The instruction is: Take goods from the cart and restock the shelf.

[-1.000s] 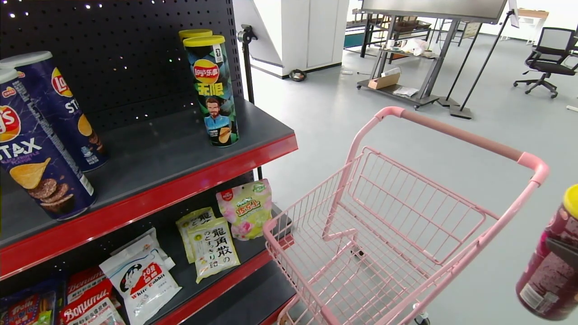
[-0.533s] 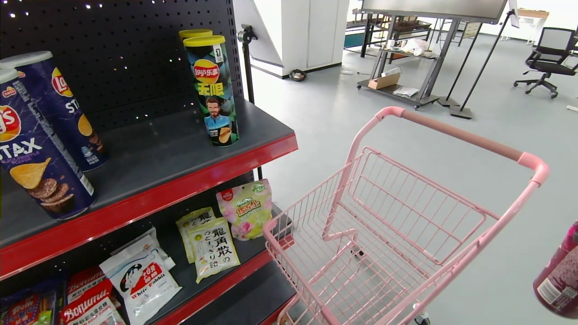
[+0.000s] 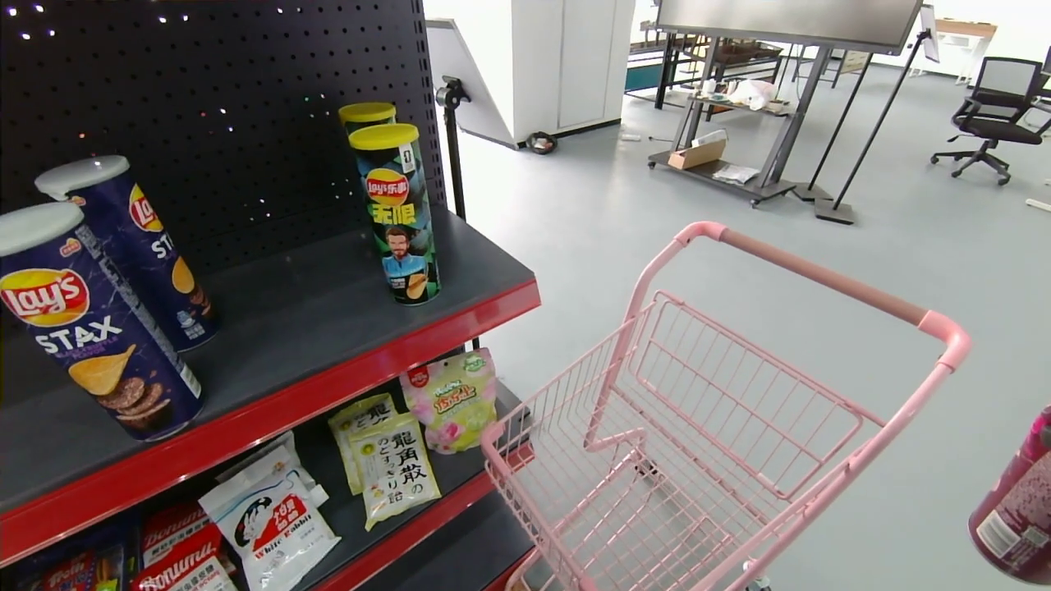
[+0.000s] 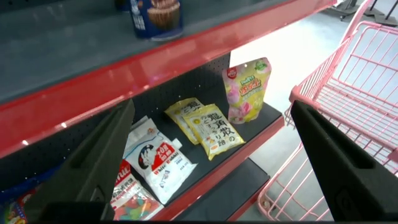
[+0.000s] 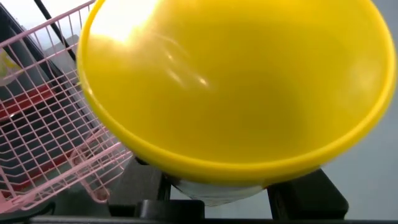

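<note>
Now my right hand (image 5: pixel 217 190) grips the maroon cylindrical crisp can with its yellow plastic lid (image 3: pixel 1014 509). The can is in the air, to the right of the pink wire cart (image 3: pixel 739 410) and well apart from the black shelf with the red front edge (image 3: pixel 345 312). It dropped there a second ago; since then only the camera has shifted. My left hand (image 4: pixel 212 109) hangs wide open, empty. Bare board between the blue cans (image 3: pixel 98 328) and the green can (image 3: pixel 400 222) looks roomy; the cart's handle (image 3: pixel 821 275) bars the straight path.
</note>
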Robot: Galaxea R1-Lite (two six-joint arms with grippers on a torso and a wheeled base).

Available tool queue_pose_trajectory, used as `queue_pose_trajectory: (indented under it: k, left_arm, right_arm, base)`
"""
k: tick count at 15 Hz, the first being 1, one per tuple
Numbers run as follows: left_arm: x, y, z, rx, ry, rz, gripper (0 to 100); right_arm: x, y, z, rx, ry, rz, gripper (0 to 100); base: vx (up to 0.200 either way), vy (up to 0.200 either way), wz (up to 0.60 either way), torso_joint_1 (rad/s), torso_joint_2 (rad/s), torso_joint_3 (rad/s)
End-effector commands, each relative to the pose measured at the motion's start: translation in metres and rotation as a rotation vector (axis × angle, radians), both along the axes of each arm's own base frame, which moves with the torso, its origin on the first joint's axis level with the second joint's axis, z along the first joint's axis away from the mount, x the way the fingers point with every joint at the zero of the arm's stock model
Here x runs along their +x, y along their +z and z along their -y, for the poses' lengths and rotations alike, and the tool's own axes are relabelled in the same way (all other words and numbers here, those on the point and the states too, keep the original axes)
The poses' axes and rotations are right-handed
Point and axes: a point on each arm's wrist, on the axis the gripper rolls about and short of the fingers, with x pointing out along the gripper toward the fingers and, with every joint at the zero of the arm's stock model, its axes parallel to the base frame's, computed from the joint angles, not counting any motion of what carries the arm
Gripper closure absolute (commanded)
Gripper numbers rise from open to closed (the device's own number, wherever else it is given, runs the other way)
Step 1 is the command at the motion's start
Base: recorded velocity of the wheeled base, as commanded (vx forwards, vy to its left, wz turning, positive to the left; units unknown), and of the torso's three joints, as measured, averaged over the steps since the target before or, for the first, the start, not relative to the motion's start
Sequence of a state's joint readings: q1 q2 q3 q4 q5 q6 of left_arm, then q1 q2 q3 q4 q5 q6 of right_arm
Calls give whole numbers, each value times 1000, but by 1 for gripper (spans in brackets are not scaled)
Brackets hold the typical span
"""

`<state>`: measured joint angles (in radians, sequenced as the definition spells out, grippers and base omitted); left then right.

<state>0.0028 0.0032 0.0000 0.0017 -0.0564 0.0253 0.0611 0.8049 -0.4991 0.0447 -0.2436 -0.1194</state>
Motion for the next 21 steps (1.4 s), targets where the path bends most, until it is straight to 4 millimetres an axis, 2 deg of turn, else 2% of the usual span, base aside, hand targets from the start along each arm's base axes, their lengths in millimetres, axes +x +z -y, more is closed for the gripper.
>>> queue_pose_trajectory:
  k: [1,15,21]
  left_arm:
    - [0,0,0,-1,0,0,0]
    - [0,0,0,-1,0,-1,0]
    - [0,0,0,1,0,-1,0]
  right_arm:
    - [2,-1,0,-1,0,-12,100]
    - [16,0,-2,-7,33,-18,100]
    - [16,-1,-2,-7,33,-23,100]
  base:
    - [0,0,0,222,-564,-339]
    - [0,0,0,153,-363,-210]
    - [0,0,600,10,-14,-6]
